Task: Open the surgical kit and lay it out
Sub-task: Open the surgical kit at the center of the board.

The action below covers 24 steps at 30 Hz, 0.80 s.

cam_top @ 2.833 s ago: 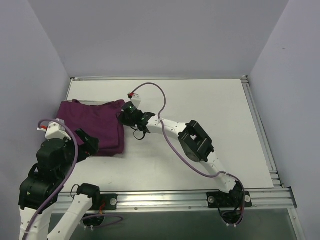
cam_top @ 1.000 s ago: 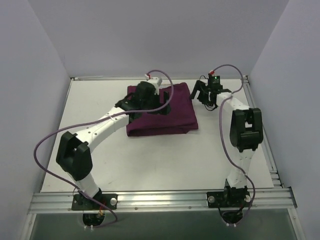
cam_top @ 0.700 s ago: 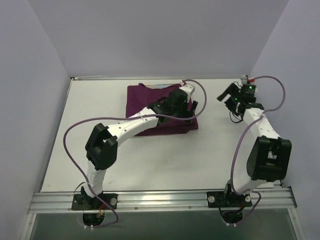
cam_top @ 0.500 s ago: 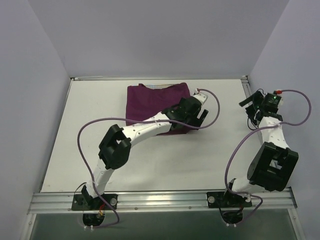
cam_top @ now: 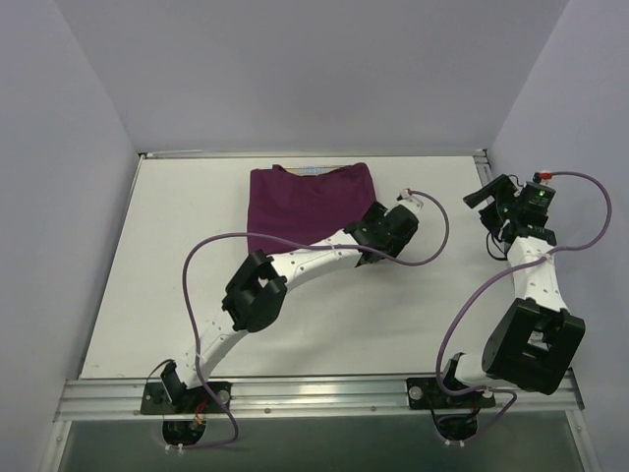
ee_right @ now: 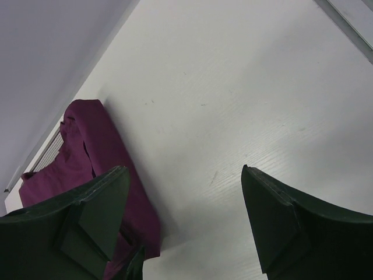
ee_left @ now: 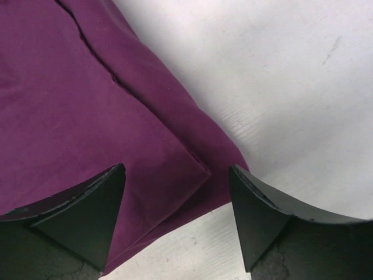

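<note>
The surgical kit is a folded dark purple cloth wrap (cam_top: 305,202) lying flat at the back middle of the table. A sliver of wire-mesh tray (ee_right: 51,150) peeks out at its far edge; no instruments show. My left gripper (cam_top: 376,248) hangs open over the wrap's near right corner (ee_left: 198,169), its fingers (ee_left: 87,210) either side of that corner and not pinching the cloth. My right gripper (cam_top: 488,211) is open above bare table by the right edge, well right of the wrap (ee_right: 87,157), with nothing between its fingers (ee_right: 274,216).
Grey walls close in the table on the left, back and right. A metal rail (cam_top: 511,246) runs along the right edge close to my right arm. White tabletop (cam_top: 324,315) lies in front of the wrap, crossed by my left arm.
The wrap moved from the table's left to the back middle. My left gripper swept right across it to its near right corner. My right arm swung out to the right edge.
</note>
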### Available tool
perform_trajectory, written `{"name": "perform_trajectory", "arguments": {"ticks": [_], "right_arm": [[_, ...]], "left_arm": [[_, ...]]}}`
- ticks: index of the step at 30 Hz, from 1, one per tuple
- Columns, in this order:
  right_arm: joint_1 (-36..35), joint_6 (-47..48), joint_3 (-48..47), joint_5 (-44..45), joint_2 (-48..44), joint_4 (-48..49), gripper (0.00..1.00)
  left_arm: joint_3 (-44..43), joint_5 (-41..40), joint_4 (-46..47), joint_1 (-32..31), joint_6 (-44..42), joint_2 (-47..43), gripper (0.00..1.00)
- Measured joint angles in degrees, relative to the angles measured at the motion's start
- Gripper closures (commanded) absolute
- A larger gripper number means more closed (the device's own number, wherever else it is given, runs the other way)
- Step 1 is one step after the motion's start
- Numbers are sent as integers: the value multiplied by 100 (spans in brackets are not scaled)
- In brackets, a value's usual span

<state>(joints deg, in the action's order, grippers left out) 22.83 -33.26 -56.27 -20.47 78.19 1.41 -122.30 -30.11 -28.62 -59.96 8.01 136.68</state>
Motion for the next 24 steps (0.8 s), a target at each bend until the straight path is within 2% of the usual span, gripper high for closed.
{"name": "perform_trajectory", "arguments": {"ticks": [2, 4, 7, 10, 13, 14, 16, 17, 18, 24], "right_arm": [[0, 7, 46, -31, 0, 22, 21], [0, 7, 107, -72, 0, 74, 22], [0, 4, 184, -133, 0, 131, 22], [0, 7, 225, -173, 0, 155, 22], [0, 9, 251, -195, 0, 179, 22], [0, 11, 251, -195, 0, 181, 22], [0, 13, 251, -201, 0, 188, 22], [-7, 15, 251, -210, 0, 190, 22], [-15, 24, 251, -212, 0, 188, 22], [-310, 83, 240, -201, 37, 184, 23]], "left_arm": [[0, -81, -50, 7, -15, 9, 24], [0, -138, -46, 7, -22, 9, 32], [0, -173, -48, 4, -74, 9, 33], [0, -192, -46, 4, -85, 9, 39], [0, -199, -46, 7, -96, 9, 56], [0, -203, -42, 7, -107, 9, 64], [0, -203, -33, 9, -114, 9, 73], [0, -205, -33, 15, -122, 9, 81], [0, -205, -33, 24, -118, 9, 97], [4, 31, -96, 245, -63, -35, 98]]}}
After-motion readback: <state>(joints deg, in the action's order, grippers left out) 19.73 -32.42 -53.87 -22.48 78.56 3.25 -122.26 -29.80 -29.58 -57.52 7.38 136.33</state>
